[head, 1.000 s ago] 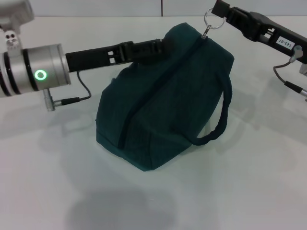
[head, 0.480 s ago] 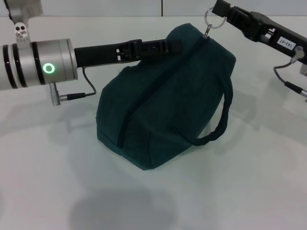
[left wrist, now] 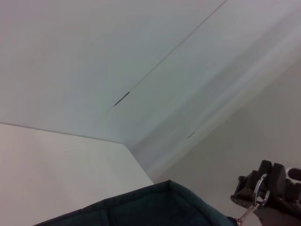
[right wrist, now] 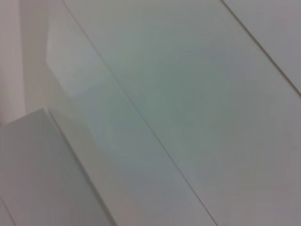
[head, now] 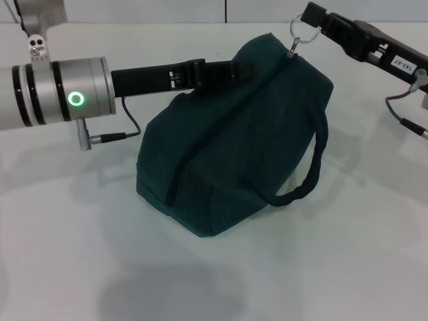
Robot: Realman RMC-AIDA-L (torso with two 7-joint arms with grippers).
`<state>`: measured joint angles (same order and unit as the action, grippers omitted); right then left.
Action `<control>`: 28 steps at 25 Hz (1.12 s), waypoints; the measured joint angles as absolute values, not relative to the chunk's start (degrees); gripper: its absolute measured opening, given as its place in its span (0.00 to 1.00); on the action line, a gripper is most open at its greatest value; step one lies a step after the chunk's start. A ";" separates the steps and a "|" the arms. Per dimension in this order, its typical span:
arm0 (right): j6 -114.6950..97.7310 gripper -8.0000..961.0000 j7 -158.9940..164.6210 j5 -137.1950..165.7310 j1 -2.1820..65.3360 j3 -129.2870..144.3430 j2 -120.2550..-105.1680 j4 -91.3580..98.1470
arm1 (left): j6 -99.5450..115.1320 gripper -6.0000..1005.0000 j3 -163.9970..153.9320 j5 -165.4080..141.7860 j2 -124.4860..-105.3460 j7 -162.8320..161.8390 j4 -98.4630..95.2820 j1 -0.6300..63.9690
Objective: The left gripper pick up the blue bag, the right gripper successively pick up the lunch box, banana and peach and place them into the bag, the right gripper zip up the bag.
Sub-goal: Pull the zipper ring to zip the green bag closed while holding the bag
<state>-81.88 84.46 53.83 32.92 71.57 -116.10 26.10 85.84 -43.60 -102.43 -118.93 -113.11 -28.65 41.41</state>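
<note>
The blue bag stands on the white table with its zipper line closed along the top and one handle hanging down its right side. My left gripper reaches in from the left and is closing on the bag's upper left edge. My right gripper comes in from the upper right, shut on the ring zip pull at the bag's top end. In the left wrist view the bag's top and the right gripper with the ring show. The lunch box, banana and peach are out of view.
The white table spreads around the bag. A cable hangs under the left arm's silver joint, and another cable loops beside the right arm. The right wrist view holds only pale flat surfaces.
The left arm has slid to the right along the bag's top. The bag's upper end and the right gripper with the ring have shifted slightly right.
</note>
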 joint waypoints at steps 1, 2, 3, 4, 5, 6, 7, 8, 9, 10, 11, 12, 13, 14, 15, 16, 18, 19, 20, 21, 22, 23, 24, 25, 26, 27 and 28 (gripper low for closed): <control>-81.92 0.05 84.46 53.50 32.94 71.66 -116.12 25.62 | 85.84 0.38 -43.60 -102.42 -119.06 -112.84 -28.66 41.33; -81.96 0.05 84.46 53.19 33.04 71.70 -116.12 24.91 | 85.84 0.34 -43.59 -102.41 -119.18 -112.58 -28.66 41.27; -82.00 0.05 84.46 52.91 33.13 71.74 -116.13 24.34 | 85.84 0.31 -43.59 -102.40 -119.26 -112.36 -28.66 41.24; -82.02 0.05 84.45 52.65 33.21 71.78 -116.12 23.86 | 85.85 0.28 -43.59 -102.39 -119.33 -112.17 -28.66 41.18; -82.04 0.05 84.45 52.48 33.25 71.80 -116.10 23.47 | 85.85 0.25 -43.59 -102.39 -119.37 -112.04 -28.66 41.11; -82.04 0.05 84.43 52.43 33.24 71.79 -116.08 23.26 | 85.87 0.22 -43.59 -102.31 -119.43 -111.75 -28.66 40.98; -82.06 0.05 84.40 52.43 33.17 71.74 -116.09 23.13 | 85.89 0.19 -43.57 -102.16 -119.46 -111.47 -28.64 40.88; -82.07 0.05 84.39 52.43 33.09 71.69 -116.09 23.08 | 85.92 0.16 -43.57 -101.78 -119.48 -111.06 -28.54 40.73; -82.09 0.05 84.38 52.41 33.00 71.65 -116.09 23.07 | 86.07 0.13 -43.56 -101.17 -119.51 -110.62 -28.43 40.48; -82.12 0.05 84.38 52.36 32.93 71.60 -116.09 23.05 | 86.20 0.13 -43.56 -100.83 -119.52 -110.45 -28.37 40.35; -82.13 0.05 84.39 52.28 32.87 71.56 -116.09 23.01 | 86.53 0.13 -43.57 -100.15 -119.53 -110.29 -28.34 40.09; -82.14 0.05 84.44 52.02 32.84 71.56 -116.09 22.83 | 86.89 0.12 -43.59 -99.70 -119.52 -110.18 -28.33 39.88; -82.22 0.05 84.57 51.59 32.82 71.56 -116.07 22.37 | 87.20 0.12 -43.59 -99.44 -119.52 -110.11 -28.38 39.77; -82.36 0.05 84.71 51.17 32.87 71.56 -116.02 21.81 | 87.35 0.12 -43.60 -99.43 -119.50 -110.05 -28.43 39.74; -82.51 0.05 84.84 50.87 32.99 71.56 -115.94 21.29 | 87.59 0.11 -43.59 -99.42 -119.50 -109.97 -28.49 39.69; -82.73 0.05 85.07 50.54 33.15 71.57 -115.85 20.67 | 87.72 0.11 -43.60 -99.42 -119.51 -109.92 -28.51 39.66; -82.99 0.05 86.17 50.26 33.40 71.58 -115.77 20.01 | 88.10 0.10 -43.60 -99.41 -119.55 -109.36 -28.28 39.54; -83.03 0.05 86.81 50.23 33.43 71.57 -115.76 19.79 | 88.22 0.10 -43.60 -99.41 -119.56 -109.09 -28.17 39.47; -83.04 0.05 87.27 50.22 33.46 71.56 -115.76 19.67 | 88.52 0.10 -43.59 -99.40 -119.57 -108.66 -28.04 39.39; -83.03 0.05 87.61 50.21 33.47 71.55 -115.75 19.56 | 88.83 0.09 -43.59 -99.39 -119.59 -108.39 -27.99 39.29; -83.03 0.05 87.92 50.19 33.44 71.54 -115.73 19.44 | 89.18 0.08 -43.59 -99.35 -119.61 -108.20 -27.99 39.19; -83.02 0.05 88.34 50.16 33.32 71.54 -115.70 19.42 | 89.70 0.08 -43.59 -99.32 -119.64 -107.91 -27.97 39.06; -82.97 0.05 88.72 50.14 33.23 71.52 -115.68 19.39 | 89.89 0.07 -43.59 -99.32 -119.65 -107.75 -27.96 38.98; -82.92 0.05 89.11 50.12 33.15 71.50 -115.68 19.37 | 90.00 0.07 -43.59 -99.31 -119.65 -107.62 -27.95 38.88; -82.86 0.05 89.51 50.10 33.10 71.48 -115.67 19.37 | 90.03 0.07 -43.60 -99.30 -119.65 -107.48 -27.95 38.77; -82.80 0.05 90.00 50.10 33.08 71.46 -115.64 19.36 | 90.08 0.07 -43.62 -99.29 -119.67 -107.30 -27.95 38.65; -82.77 0.05 90.35 50.10 33.03 71.46 -115.62 19.35 | 90.12 0.07 -43.64 -99.27 -119.69 -107.13 -27.95 38.59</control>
<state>-82.77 90.36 50.10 33.03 71.46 -115.62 19.35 90.12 -43.64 -99.27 -119.69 -107.13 -27.95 38.59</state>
